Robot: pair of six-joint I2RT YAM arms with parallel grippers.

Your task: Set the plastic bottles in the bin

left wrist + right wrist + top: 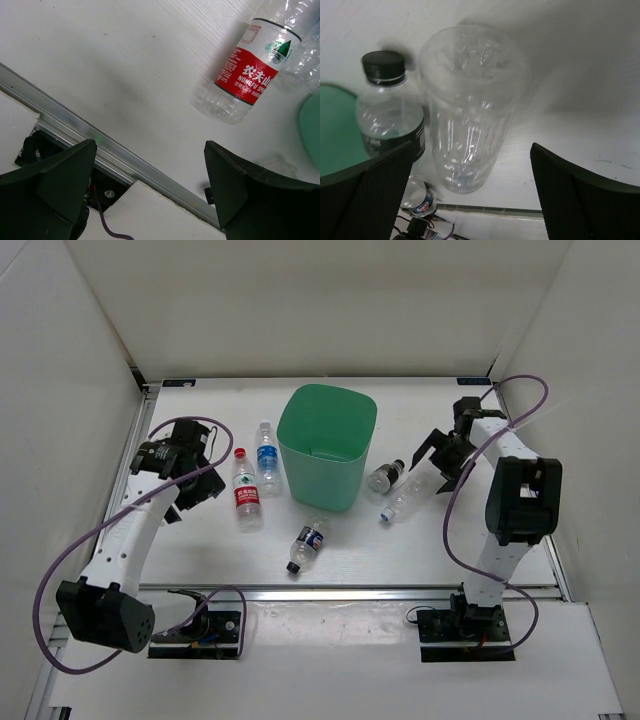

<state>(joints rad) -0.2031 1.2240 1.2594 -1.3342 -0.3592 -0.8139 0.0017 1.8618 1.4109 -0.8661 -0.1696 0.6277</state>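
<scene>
The mint-green bin (325, 445) stands upright mid-table. Left of it lie a red-label bottle (246, 492) and a blue-label bottle (267, 458). A dark-label bottle (309, 545) lies in front of the bin. To its right lie a black-capped dark-label bottle (385, 477) and a label-free bottle (403, 500). My left gripper (195, 495) is open and empty, left of the red-label bottle (255, 65). My right gripper (432, 465) is open and empty, just above the label-free bottle (470, 110), with the black-capped bottle (390, 115) beside it.
White walls enclose the table on three sides. An aluminium rail (340, 592) runs along the near edge, also in the left wrist view (115, 150). The bin's green wall shows at the edges of both wrist views (312, 130) (335, 130).
</scene>
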